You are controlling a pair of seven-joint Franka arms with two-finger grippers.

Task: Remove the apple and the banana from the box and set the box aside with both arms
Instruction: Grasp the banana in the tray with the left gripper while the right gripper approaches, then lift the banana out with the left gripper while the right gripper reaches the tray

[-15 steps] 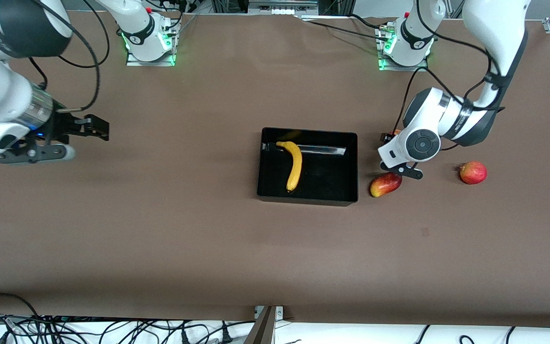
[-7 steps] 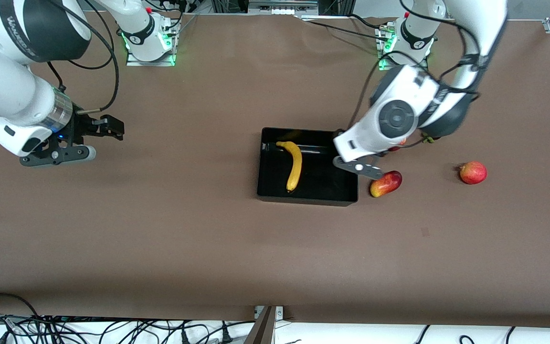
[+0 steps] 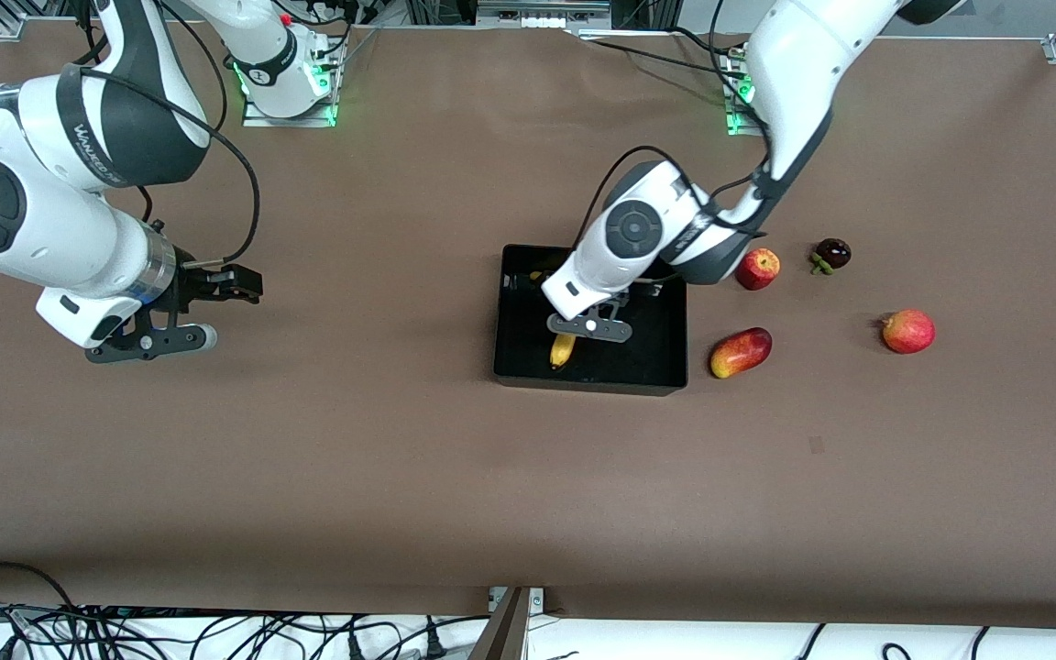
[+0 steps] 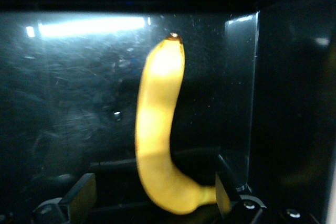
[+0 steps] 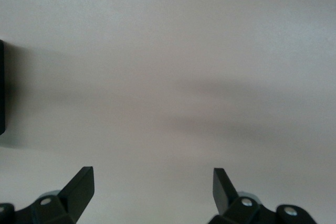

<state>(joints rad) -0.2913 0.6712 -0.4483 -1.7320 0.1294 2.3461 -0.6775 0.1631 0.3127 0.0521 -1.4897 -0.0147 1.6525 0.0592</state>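
The right arm's black two-finger gripper [image 3: 181,312] hangs spread and empty over bare brown table [image 3: 354,440], well apart from the shallow black plastic box [image 3: 528,367]. Over that box, the left arm's gripper [image 4: 152,200], fingers wide, straddles the long curved yellow banana [image 4: 157,129], whose long axis runs between them; the wrist hides most of the fruit from the front. The small red apple [image 3: 757,269] already lies on the table beside the box, toward the left arm's end.
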